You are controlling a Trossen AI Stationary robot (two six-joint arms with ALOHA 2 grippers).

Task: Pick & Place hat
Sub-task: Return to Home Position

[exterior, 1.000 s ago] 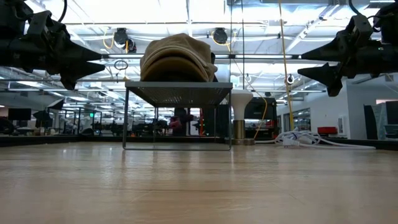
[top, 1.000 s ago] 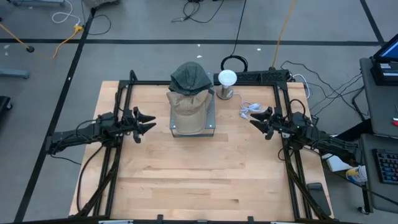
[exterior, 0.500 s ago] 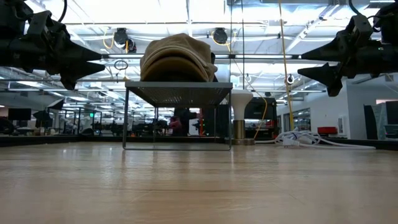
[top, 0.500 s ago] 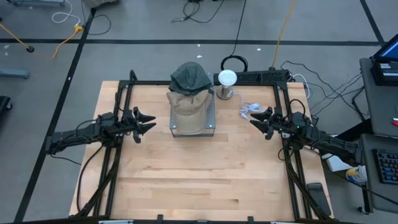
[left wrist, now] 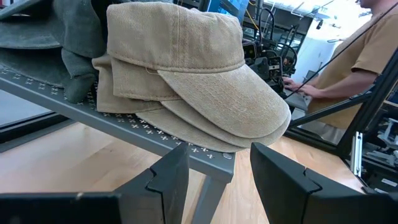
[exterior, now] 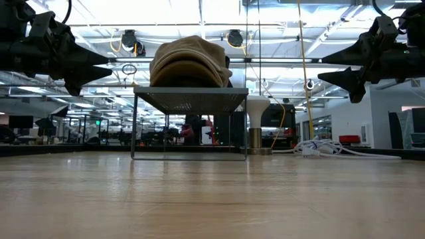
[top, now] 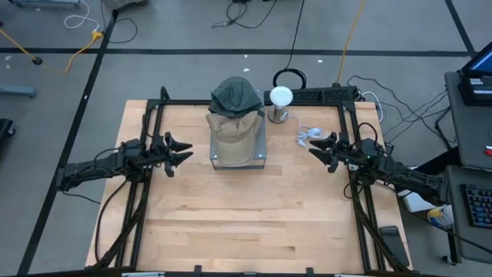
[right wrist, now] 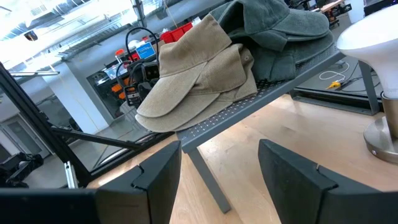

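Tan caps (top: pixel 233 132) (left wrist: pixel 186 74) (right wrist: pixel 196 74) lie stacked on a small grey metal rack (top: pixel 237 160) (exterior: pixel 191 99), brims toward the near edge; dark green hats (top: pixel 235 95) (right wrist: pixel 280 25) sit behind them on the same rack. My left gripper (top: pixel 184 151) (left wrist: pixel 217 174) hovers open left of the rack, fingers pointing at it. My right gripper (top: pixel 314 148) (right wrist: pixel 217 168) hovers open right of the rack. Neither touches anything.
A white round-headed stand (top: pixel 280 101) (right wrist: pixel 379 74) rises from the table right of the rack's far end, with a white cable (top: pixel 307 135) beside it. Black frame rails (top: pixel 146 138) run along both table sides. Bare wood (top: pixel 246 215) spreads toward the near edge. A person (left wrist: pixel 367 56) sits beyond the table.
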